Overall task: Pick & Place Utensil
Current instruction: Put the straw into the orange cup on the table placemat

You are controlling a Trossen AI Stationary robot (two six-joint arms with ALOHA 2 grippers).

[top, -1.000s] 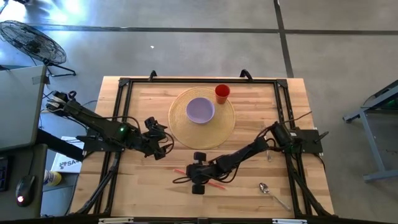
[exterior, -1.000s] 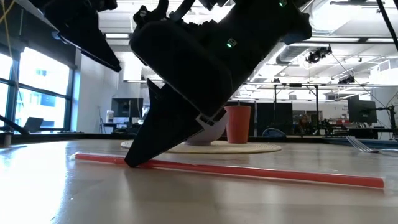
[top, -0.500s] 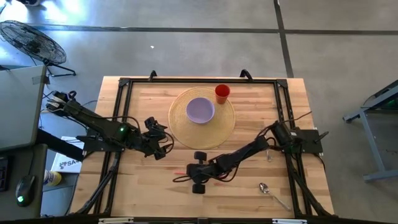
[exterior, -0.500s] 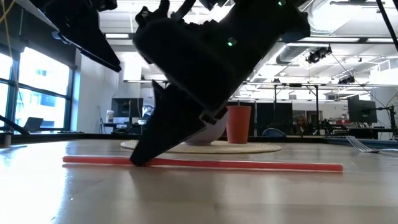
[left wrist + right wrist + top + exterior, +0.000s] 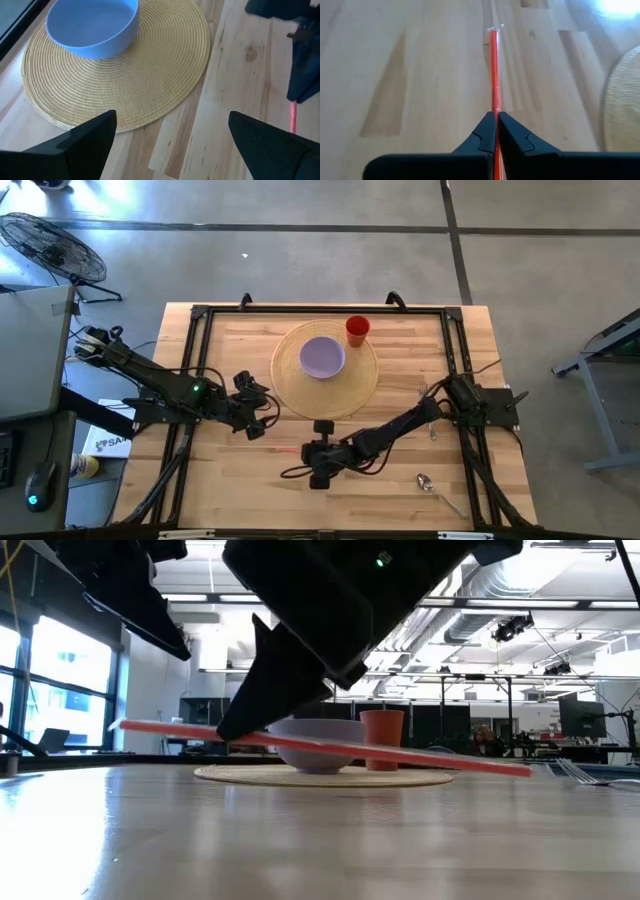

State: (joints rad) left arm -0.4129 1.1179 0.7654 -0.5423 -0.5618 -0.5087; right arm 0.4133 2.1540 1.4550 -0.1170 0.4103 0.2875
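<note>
A thin red straw is clear of the table, held by my right gripper, which is shut on it at the table's near middle. In the right wrist view the straw runs forward from between the fingers. My left gripper is open and empty, left of the round woven placemat. A lilac bowl and a red cup stand on the mat. My right gripper pinches the straw between its two fingertips, at a spot nearer one end. The fingers slant down from above. A short part sticks out ahead and the long part trails behind. The straw hangs nearly level, clear of the table.
A spoon lies near the table's front right, and a fork lies by the right arm's base. The black frame rails run along the table's edges. Bare wood lies at the near left.
My right gripper has risen, still shut on the straw. The straw first swung round on the table top and now is lifted clear of it, nearly level.
</note>
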